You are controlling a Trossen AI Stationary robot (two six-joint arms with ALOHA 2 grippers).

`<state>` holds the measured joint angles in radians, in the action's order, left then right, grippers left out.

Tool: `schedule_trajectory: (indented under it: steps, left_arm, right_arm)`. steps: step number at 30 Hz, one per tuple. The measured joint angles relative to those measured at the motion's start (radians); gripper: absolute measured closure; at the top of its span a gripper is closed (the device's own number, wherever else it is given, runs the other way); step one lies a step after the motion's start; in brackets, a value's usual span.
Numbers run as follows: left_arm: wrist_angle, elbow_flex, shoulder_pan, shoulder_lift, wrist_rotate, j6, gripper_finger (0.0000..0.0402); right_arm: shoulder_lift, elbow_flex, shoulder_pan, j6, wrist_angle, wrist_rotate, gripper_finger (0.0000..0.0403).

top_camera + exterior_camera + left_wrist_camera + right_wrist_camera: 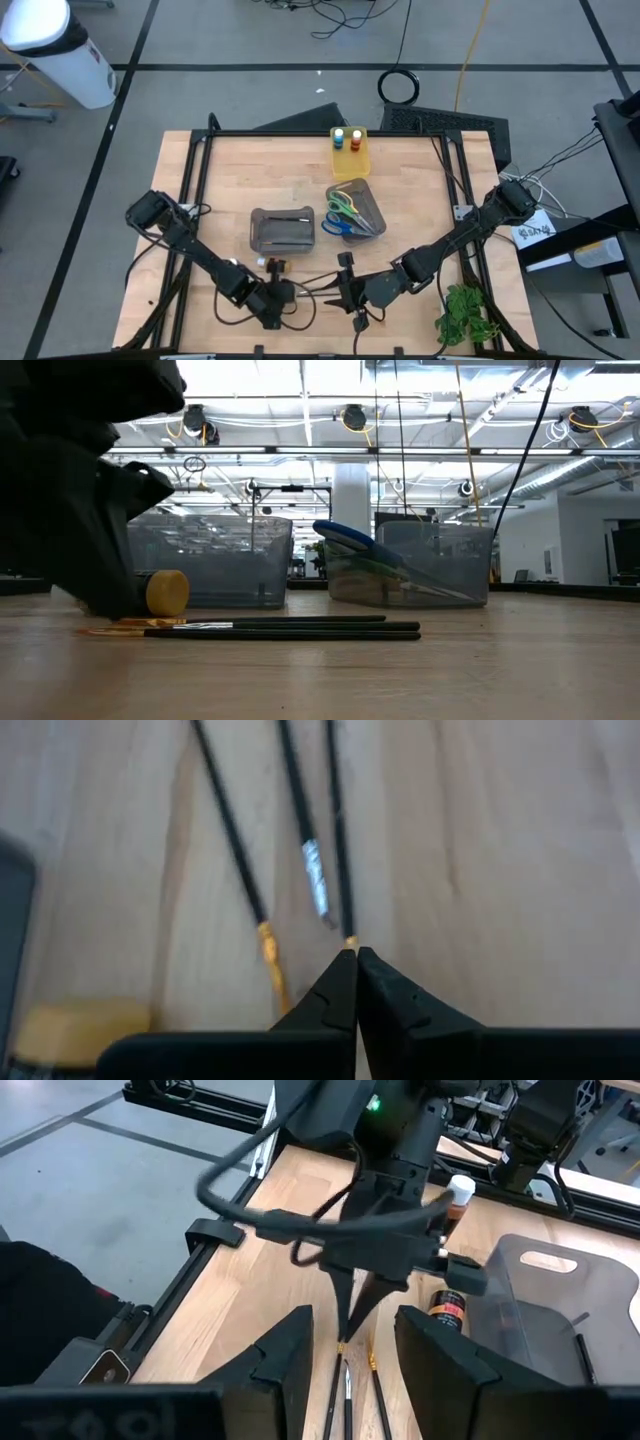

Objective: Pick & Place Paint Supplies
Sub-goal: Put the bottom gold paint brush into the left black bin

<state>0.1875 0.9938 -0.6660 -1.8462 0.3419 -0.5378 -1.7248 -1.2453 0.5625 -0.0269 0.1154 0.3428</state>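
Observation:
Three thin dark brushes (300,810) lie side by side on the wooden table (420,200), between my two grippers. My left gripper (356,958) is shut, and its tips stand at the gold end of one brush. It also shows in the right wrist view as my left gripper (345,1330), pointing steeply down. My right gripper (350,1370) hovers open above the brushes' other ends, touching nothing. A small pot with a yellowish cap (168,592) lies on its side beside the left gripper. A white-capped pot (460,1185) stands near it. My left gripper's shut fingertips (340,975) meet the gold end (350,940) of the rightmost brush in its wrist view. They come steeply from above, roughly in line with the brush. The brush lies flat on the table. I cannot tell whether its end is pinched between the tips.
A clear grey bin (282,228) stands just beyond the brushes. A second bin (358,210) holds scissors. A yellow bin (350,152) at the far side carries a blue and an orange pot. A green plant sprig (465,315) lies near the front right corner.

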Motion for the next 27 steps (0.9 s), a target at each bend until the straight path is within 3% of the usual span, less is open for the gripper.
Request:
schedule_trajectory:
  steps: [27]
  left_arm:
    - [0.050, -0.003, 0.011, 0.001, -0.020, -0.074, 0.0389]
  right_arm:
    - [0.000, 0.000, 0.000, -0.006, 0.000, 0.000, 0.0273]
